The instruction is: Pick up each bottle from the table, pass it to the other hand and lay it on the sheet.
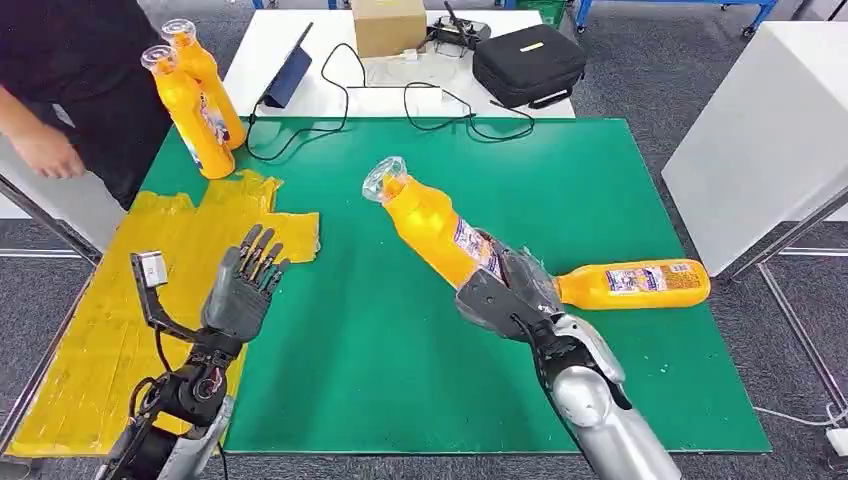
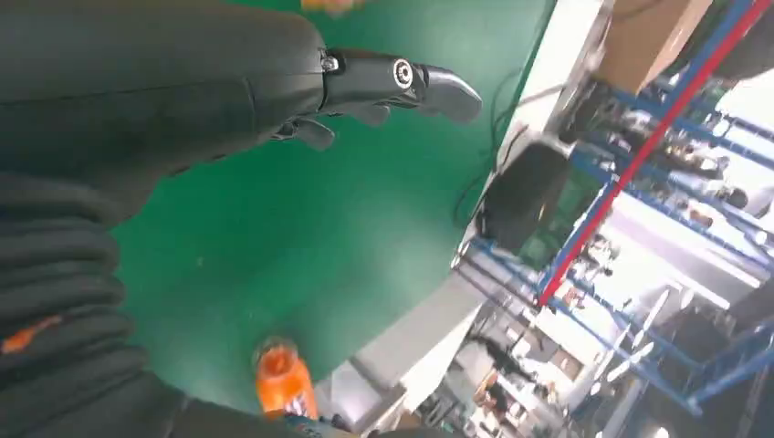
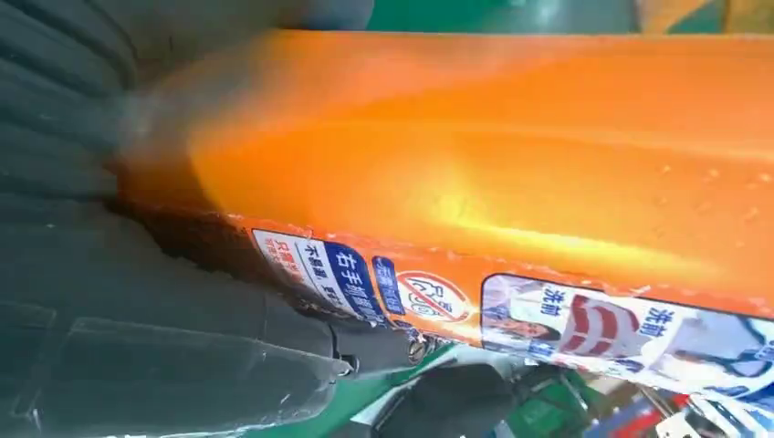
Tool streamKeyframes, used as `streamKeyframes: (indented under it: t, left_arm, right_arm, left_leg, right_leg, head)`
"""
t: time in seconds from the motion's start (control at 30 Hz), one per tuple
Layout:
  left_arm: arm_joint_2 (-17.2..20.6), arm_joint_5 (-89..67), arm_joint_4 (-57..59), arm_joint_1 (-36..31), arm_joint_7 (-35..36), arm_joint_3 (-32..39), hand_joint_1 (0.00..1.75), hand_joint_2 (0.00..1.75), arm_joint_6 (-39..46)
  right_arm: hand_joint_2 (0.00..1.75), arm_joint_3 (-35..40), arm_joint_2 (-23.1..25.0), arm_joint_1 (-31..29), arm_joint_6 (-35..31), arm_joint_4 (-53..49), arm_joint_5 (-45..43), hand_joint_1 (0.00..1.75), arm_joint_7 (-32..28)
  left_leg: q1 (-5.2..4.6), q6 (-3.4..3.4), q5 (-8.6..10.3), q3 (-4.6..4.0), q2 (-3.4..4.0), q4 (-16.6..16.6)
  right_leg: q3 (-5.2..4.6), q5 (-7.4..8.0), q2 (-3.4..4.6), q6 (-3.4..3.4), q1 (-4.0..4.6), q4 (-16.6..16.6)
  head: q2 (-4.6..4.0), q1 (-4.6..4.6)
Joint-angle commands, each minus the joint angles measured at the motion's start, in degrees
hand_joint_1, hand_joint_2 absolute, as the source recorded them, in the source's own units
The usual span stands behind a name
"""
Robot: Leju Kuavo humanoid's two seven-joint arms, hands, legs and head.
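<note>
Right hand grasps one orange bottle around its lower body, above the green mat near mid-bench. The bottle is lifted and tilted, clear cap end pointing up and toward the far left; the label sits just above the fingers. In the right wrist view the bottle's orange side and label lie against the hand.

Left hand holds nothing: released, fingers straight and apart, raised near the left part of the bench over the border between the yellow sheet and the mat. Left wrist view shows its fingers extended over green.

Bottle count: four.
1. Held bottle, in the right hand.
2. One lying bottle on its side on the mat toward the right edge, just beside the right hand, label up.
3–4. Two upright bottles standing touching at the far left corner of the mat, just beyond the sheet's far edge.

No bottle lies on the sheet.

Surroundings: a person in dark clothing stands off the far left corner, hand near the upright pair. Beyond the mat's far edge, a white table carries a cardboard box, a black case, a tablet and black cables trailing onto the mat.
</note>
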Motion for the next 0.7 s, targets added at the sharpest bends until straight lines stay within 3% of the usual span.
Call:
streamKeyframes:
  t: [0.03,0.7]
  left_arm:
    - [-2.81,0.01,-0.11,-1.31,0.48,-5.03,0.0,1.75,0.08]
    - [-3.43,-1.2,-5.62,-0.24,0.32,-8.91,0.0,1.75,0.21]
  right_arm:
    - [1.75,-3.23,2.5,1.0,1.1,-2.3,-0.09,1.75,2.21]
    - [1.75,-0.63,6.42,-1.11,3.2,4.12,4.39,1.75,5.05]
  left_leg:
    - [-0.03,0.07,0.0,0.1,-0.05,-0.02]
    - [-0.04,0.16,-0.01,0.32,0.13,-0.09]
  right_leg:
    - [0.12,-0.03,-0.17,-0.13,0.02,0.0]
    - [0.32,-0.03,-0.06,-0.2,0.03,-0.06]
  head:
    - [0.0,0.0]
    - [0.0,-0.02]
